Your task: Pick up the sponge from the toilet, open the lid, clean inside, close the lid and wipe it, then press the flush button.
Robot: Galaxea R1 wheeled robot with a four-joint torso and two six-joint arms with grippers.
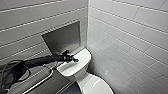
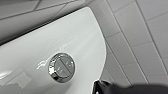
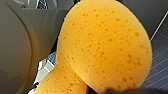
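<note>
Head view looks down; close left wrist shares the toilet (image 1: 83,56) (image 2: 75,32).

Two white-tiled walls (image 1: 130,32) meet in a corner, their oblong tiles laid in rows; a grey recessed niche (image 1: 63,35) sits in the left-hand one. The floor (image 3: 160,72) looks dark, perhaps grey tile

The left arm (image 1: 37,61) comes in from the left, and the left gripper (image 1: 75,60) hangs just over the white tank cover (image 1: 82,55) of the toilet (image 1: 80,73). Below it, the glossy lid (image 1: 97,86) lies down. Behind the arm sits a grey wall niche (image 1: 63,37), with white tiles (image 1: 125,37) all round and dark cables (image 1: 12,71) looping low beside the arm.
</note>
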